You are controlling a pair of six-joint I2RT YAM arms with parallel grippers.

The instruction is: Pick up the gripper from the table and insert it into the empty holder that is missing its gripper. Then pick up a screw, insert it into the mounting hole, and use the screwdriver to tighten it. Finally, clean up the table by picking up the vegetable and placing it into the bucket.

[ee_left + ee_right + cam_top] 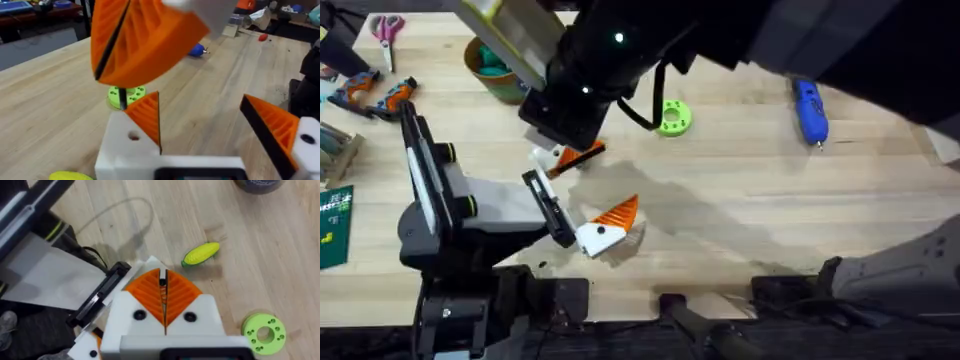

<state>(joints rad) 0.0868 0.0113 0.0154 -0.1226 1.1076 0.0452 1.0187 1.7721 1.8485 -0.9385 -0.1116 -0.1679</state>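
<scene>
**Orange finger seated on its white mount, right arm poised above it**

The gripper (146, 116) – an orange ribbed wedge – stands upright on the holder (120, 147), the white block at one side of the left gripper (200, 107). A round hole shows in the holder's face just beside the wedge's foot. The left arm's second orange finger (272, 125), black-edged and on its own white mount, stands well apart from the first, so these jaws are spread with nothing between them.

Directly above the holder hangs the right gripper (162, 287), reached across from the far side. Its jaws are pressed together, pinching a thin dark piece (162, 280) whose lower end points down near the holder; what the piece is cannot be told.

The vegetable (201, 253), yellow-green and oblong, lies on the counter (740, 210) near the left arm's jaws. A lime-green disc (672, 117) lies flat farther out – beyond both grippers. The screwdriver (809, 110), bright blue, lies on the far right of the counter, well apart from the arms. The bucket (472, 55) stands at the far left, partly covered by the right arm, with scissors (387, 28) beyond it.
</scene>
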